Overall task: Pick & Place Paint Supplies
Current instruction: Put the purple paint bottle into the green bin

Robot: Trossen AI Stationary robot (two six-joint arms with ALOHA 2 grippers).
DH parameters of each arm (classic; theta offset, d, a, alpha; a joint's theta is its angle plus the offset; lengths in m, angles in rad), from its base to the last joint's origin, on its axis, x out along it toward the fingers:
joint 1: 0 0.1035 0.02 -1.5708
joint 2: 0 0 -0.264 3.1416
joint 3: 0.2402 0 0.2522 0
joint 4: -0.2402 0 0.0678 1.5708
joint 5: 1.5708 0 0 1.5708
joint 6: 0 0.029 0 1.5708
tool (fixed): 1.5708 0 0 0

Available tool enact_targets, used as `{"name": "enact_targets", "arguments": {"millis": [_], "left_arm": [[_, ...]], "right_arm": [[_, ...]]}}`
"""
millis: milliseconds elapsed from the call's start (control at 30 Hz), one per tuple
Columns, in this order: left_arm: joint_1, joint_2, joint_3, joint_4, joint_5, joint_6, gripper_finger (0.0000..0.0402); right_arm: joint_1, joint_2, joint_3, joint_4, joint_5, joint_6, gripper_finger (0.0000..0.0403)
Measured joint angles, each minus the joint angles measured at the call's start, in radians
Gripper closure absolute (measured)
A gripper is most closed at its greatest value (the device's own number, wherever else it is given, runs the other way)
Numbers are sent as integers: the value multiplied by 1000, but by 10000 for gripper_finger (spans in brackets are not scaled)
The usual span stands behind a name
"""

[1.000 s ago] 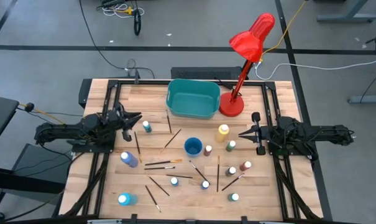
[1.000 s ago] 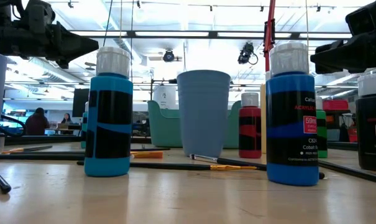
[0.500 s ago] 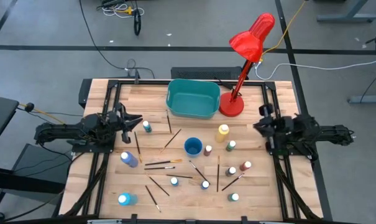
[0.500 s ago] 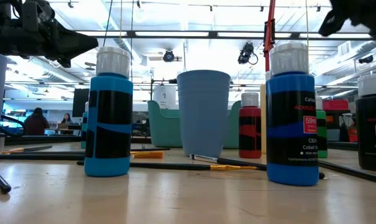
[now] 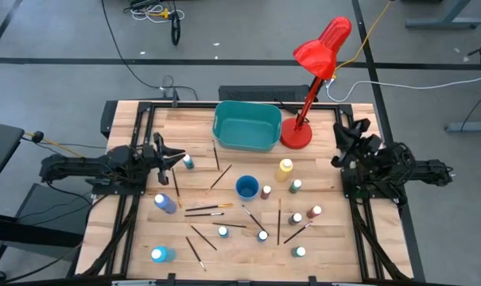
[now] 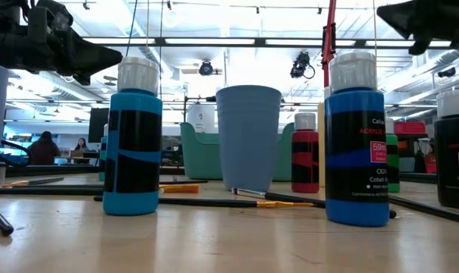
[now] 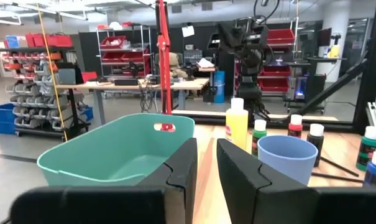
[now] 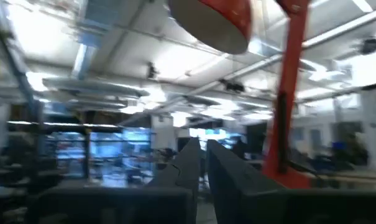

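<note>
Teal tub (image 5: 246, 125), red lamp (image 5: 316, 59), blue cup (image 5: 246, 187), yellow bottle (image 5: 285, 168), pale wood table (image 5: 240, 246)

— What's at the table's far edge?
— A teal tub (image 5: 246, 125), and just right of it a red lamp (image 5: 312, 79) on its round base.
— And mid-table?
— A blue cup (image 5: 246, 187), standing upright.

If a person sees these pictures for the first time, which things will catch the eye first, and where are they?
The red desk lamp rises at the table's far right corner, next to the teal tub at the far edge. In front of them, small paint bottles and thin paintbrushes lie scattered around a blue cup. The left gripper and right gripper hover at the table's sides, holding nothing.
</note>
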Motion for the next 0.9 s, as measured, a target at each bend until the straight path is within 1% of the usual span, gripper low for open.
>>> {"name": "enact_targets", "arguments": {"millis": [67, 133, 167, 267, 367, 467, 567, 667, 767, 900], "left_arm": [[0, 15, 19, 1, -1, 11, 319], [0, 34, 44, -1, -3, 56, 303], [0, 45, 55, -2, -8, 80, 294], [0, 83, 89, -2, -40, 147, 262], [0, 116, 114, -3, -53, 164, 234], [0, 148, 134, -4, -53, 168, 217], [0, 180, 150, -2, -55, 168, 209], [0, 211, 156, -4, -55, 170, 207], [0, 240, 157, -8, -66, 182, 209], [0, 278, 157, -77, -127, 135, 211]], "right_arm": [[0, 9, 0, -4, -115, 0, 371], [0, 22, 0, -3, -181, 1, 371], [0, 29, 0, -3, -185, 1, 371], [0, 58, 0, 0, -139, 4, 371], [0, 94, 0, 1, -138, 4, 371], [0, 135, 0, 7, -173, 2, 370], [0, 188, 0, 65, -175, 0, 362], [0, 250, 0, 116, -175, 4, 339], [0, 314, 0, 175, -181, 34, 303], [0, 384, 0, 268, -248, 68, 250]]}}
